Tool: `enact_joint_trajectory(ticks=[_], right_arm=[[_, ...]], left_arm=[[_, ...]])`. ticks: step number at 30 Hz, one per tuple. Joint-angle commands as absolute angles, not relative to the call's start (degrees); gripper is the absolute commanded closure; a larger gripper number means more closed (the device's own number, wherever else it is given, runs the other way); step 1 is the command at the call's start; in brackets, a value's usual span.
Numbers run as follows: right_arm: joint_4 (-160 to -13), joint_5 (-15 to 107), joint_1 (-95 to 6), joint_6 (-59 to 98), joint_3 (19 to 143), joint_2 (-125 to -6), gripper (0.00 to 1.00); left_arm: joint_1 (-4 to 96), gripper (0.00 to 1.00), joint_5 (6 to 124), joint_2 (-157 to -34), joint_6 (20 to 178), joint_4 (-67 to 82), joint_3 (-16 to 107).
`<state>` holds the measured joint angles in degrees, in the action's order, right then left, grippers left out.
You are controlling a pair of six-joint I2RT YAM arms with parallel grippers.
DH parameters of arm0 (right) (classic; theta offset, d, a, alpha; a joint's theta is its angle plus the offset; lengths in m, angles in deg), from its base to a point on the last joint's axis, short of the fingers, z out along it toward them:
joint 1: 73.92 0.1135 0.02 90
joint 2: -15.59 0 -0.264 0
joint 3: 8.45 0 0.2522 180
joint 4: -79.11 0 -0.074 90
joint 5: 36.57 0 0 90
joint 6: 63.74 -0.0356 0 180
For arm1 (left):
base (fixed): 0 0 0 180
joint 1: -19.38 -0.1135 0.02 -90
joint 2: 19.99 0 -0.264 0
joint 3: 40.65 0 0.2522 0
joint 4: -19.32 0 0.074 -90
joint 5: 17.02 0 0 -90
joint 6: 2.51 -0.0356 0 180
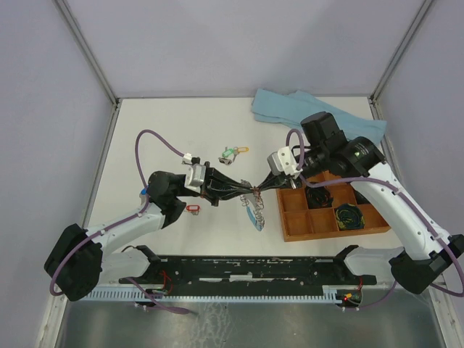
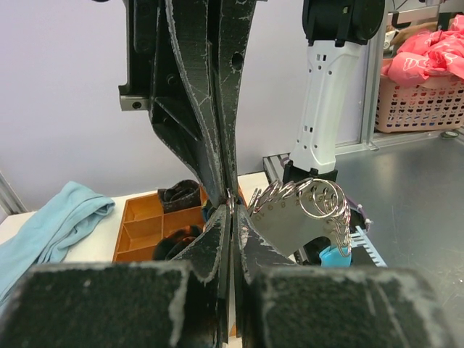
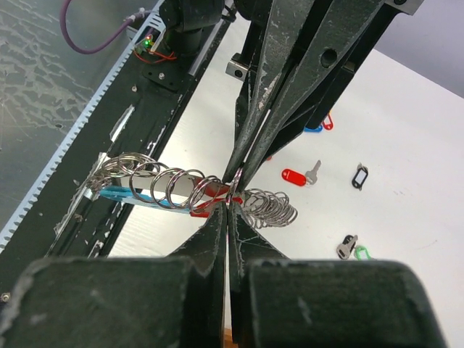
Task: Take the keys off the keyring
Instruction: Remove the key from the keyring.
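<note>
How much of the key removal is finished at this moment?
Done: a red-tagged key and a green-tagged key lie loose on the table. In hand: the left gripper and right gripper are both shut on the keyring. Left: a red tag seems still on it, so more remains.
</note>
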<state>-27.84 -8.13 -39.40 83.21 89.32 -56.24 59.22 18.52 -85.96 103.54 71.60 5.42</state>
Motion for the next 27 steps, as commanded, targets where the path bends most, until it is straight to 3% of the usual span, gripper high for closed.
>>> enact_joint_trajectory(ticks=[1, 14, 27], right_arm=[[-23.57, -2.41, -38.80, 85.90, 93.58, -54.83, 0.99], [-19.34, 18.32, -30.93, 84.52, 97.76, -54.99, 0.99], [-28.41, 18.17, -30.40, 78.42, 91.54, -53.66, 0.99]], left_arm=[[59.08, 0.97, 18.26, -84.11, 103.25, 73.47, 8.35], [59.11, 0.97, 20.25, -83.95, 103.35, 75.06, 7.18], [61.83, 0.97, 33.43, -84.04, 109.28, 93.85, 0.46]])
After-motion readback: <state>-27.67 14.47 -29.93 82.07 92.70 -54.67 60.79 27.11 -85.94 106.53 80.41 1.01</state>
